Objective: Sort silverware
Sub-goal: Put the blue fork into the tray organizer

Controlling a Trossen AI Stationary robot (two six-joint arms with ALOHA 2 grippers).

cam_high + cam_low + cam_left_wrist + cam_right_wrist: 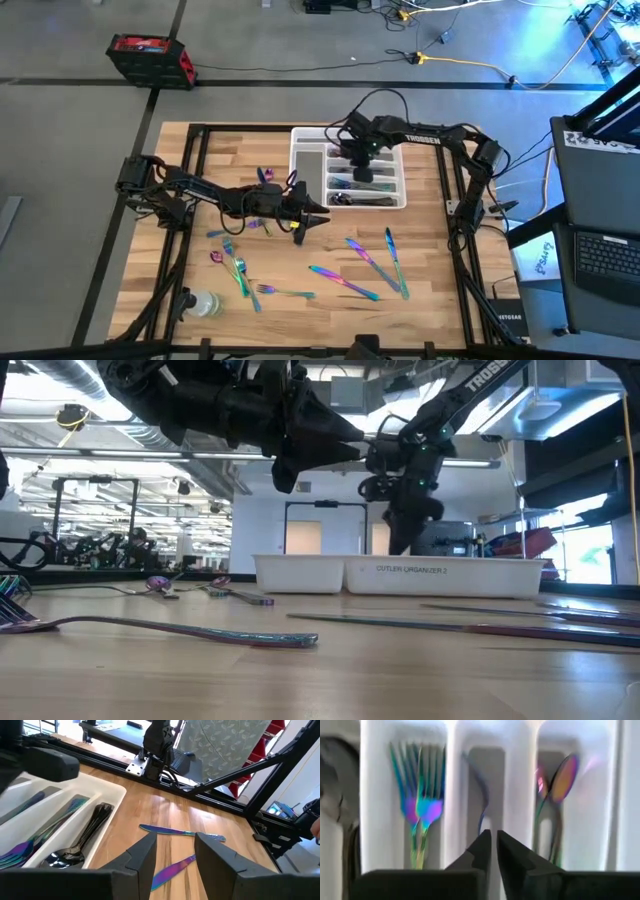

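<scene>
Right claw [493, 851]: fingers nearly together, empty, above the white tray [299, 170].
Left claw [174, 855]: partly open, empty, over the tabletop [430, 300].

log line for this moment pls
left gripper open, empty, above bare tabletop | right gripper nearly shut, empty, over tray | silverware left on table

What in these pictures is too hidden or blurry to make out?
- White tray, high view: the right gripper covers its middle slots.
- Same tray, low view: its wall hides all contents.
- Right wrist view: the middle slot's piece is blurred; type unclear.
- Knife, left wrist view: partly behind the left gripper.
</scene>
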